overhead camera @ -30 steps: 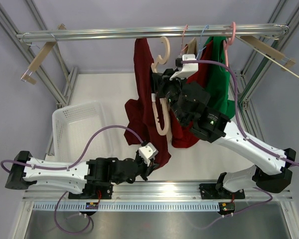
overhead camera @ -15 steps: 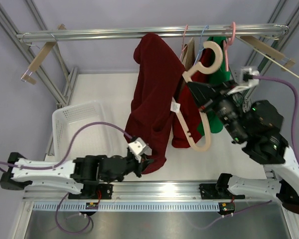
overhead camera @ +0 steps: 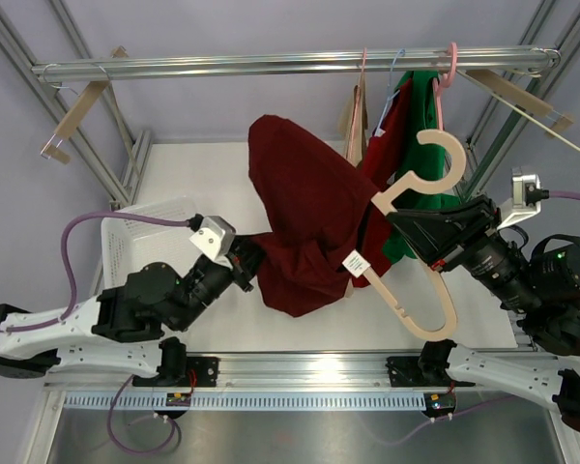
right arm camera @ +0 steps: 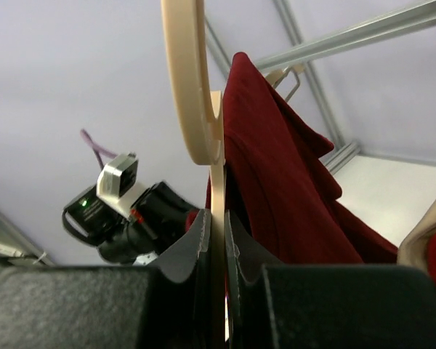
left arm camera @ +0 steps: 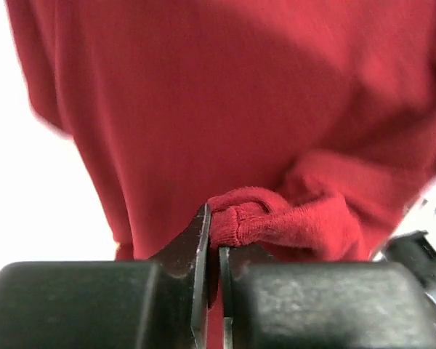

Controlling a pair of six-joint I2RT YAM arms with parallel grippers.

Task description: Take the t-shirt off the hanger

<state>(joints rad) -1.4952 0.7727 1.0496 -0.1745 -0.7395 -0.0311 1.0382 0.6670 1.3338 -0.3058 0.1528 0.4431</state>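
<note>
Left gripper [overhead camera: 244,263] first: its jaws are pinched almost together on a rolled fold of the dark red t-shirt [overhead camera: 304,213], and in the left wrist view [left arm camera: 212,218] I see that fold bunched right at the tips with only a sliver of gap. On the overhead view the grip sits at about 8 o'clock of the shirt's bulk. The shirt is off the table and spread in the air in the middle of the frame, pulled between my two arms, with its white label [overhead camera: 356,263] at its 4 o'clock edge.

Right gripper [overhead camera: 398,230] is closed tight on the flat stem of the wooden hanger [overhead camera: 435,319]; the right wrist view [right arm camera: 218,225] shows both fingers pressed against the wood. The hanger is tilted at 3 to 4 o'clock of the shirt, hook uppermost and clear of the rail [overhead camera: 271,66]. Red cloth lies against the hanger's arm by the label, and I cannot tell whether it is hooked over it.

Further out, a green garment [overhead camera: 420,106] hangs from the rail at 1 o'clock, and a white basket [overhead camera: 140,232] sits at 9 o'clock.
</note>
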